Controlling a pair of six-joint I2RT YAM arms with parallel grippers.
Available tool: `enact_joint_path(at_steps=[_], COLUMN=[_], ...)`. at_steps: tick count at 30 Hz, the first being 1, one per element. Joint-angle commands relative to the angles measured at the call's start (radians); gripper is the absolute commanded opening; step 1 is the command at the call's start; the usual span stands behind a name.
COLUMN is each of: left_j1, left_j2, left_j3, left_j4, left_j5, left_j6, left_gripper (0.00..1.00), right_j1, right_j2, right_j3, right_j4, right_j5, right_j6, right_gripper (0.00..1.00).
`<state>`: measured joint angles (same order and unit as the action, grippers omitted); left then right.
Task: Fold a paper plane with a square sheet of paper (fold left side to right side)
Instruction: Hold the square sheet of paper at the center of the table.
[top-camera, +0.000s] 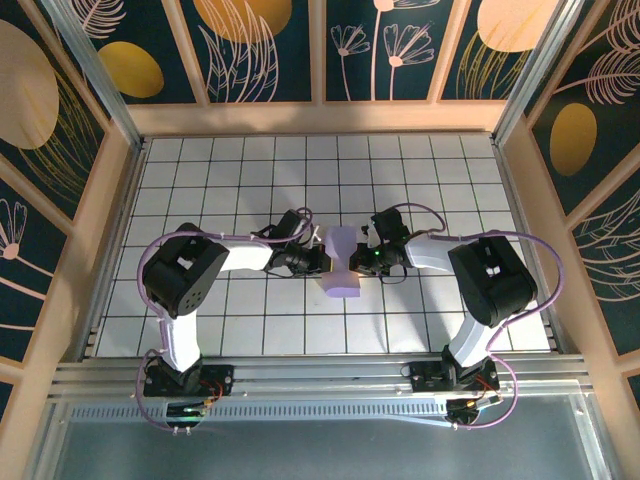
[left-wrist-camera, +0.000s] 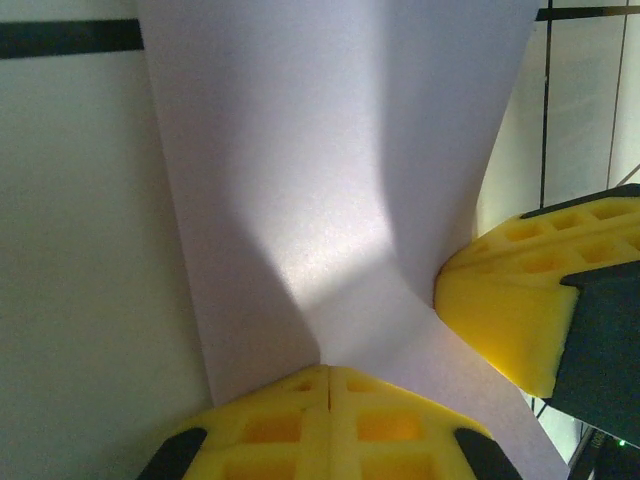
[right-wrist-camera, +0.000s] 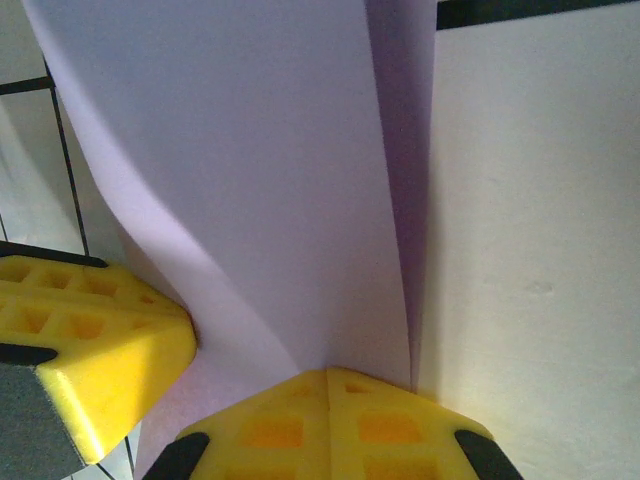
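Observation:
The square sheet of paper (top-camera: 342, 262), pale lavender, lies at the middle of the tiled table, doubled over and pinched narrow at its waist. My left gripper (top-camera: 322, 262) comes at it from the left and my right gripper (top-camera: 362, 262) from the right, their tips almost meeting over the waist. In the left wrist view the paper (left-wrist-camera: 330, 150) bulges up ahead of my left gripper (left-wrist-camera: 330, 372), whose jaws are shut with the paper between them. The right wrist view has the paper (right-wrist-camera: 250, 150) rising before my shut right gripper (right-wrist-camera: 328, 375). Both tips rest against the sheet.
White grid-tiled table (top-camera: 250, 180) with wooden walls on three sides and a metal rail (top-camera: 320, 375) at the near edge. The right gripper's yellow finger (left-wrist-camera: 520, 300) crowds the left wrist view; the left one's finger (right-wrist-camera: 90, 340) crowds the right.

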<state>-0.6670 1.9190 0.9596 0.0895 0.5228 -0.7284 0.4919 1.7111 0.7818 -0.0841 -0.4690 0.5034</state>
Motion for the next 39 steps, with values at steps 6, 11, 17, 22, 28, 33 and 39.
enact_joint_path(at_steps=[6, 11, 17, 22, 28, 33, 39], left_j1=[0.000, 0.000, 0.000, 0.000, 0.000, 0.000, 0.000], left_j2=[0.043, 0.046, 0.054, 0.054, 0.060, 0.062, 0.058], left_j3=[0.007, 0.008, 0.008, 0.008, 0.008, 0.008, 0.008], left_j4=[-0.084, -0.094, -0.093, -0.094, -0.094, -0.096, -0.105], left_j5=[-0.036, -0.040, -0.041, -0.040, -0.033, -0.033, -0.031], left_j6=[0.021, 0.027, 0.031, 0.035, 0.039, 0.042, 0.048], left_gripper=[0.02, 0.02, 0.02, 0.02, 0.02, 0.02, 0.02], right_j1=[0.016, 0.016, 0.020, 0.036, 0.050, 0.050, 0.050], right_j2=[0.044, -0.029, -0.063, 0.002, 0.096, 0.154, 0.195], right_j3=[0.011, 0.064, 0.071, 0.098, 0.149, 0.181, 0.183], right_j4=[-0.083, -0.061, 0.028, 0.092, 0.140, 0.154, 0.120], right_j5=[0.071, 0.019, -0.036, -0.056, -0.083, -0.094, -0.043], right_j6=[-0.004, -0.005, 0.017, 0.023, 0.027, 0.027, 0.026], right_gripper=[0.05, 0.05, 0.05, 0.05, 0.05, 0.04, 0.04])
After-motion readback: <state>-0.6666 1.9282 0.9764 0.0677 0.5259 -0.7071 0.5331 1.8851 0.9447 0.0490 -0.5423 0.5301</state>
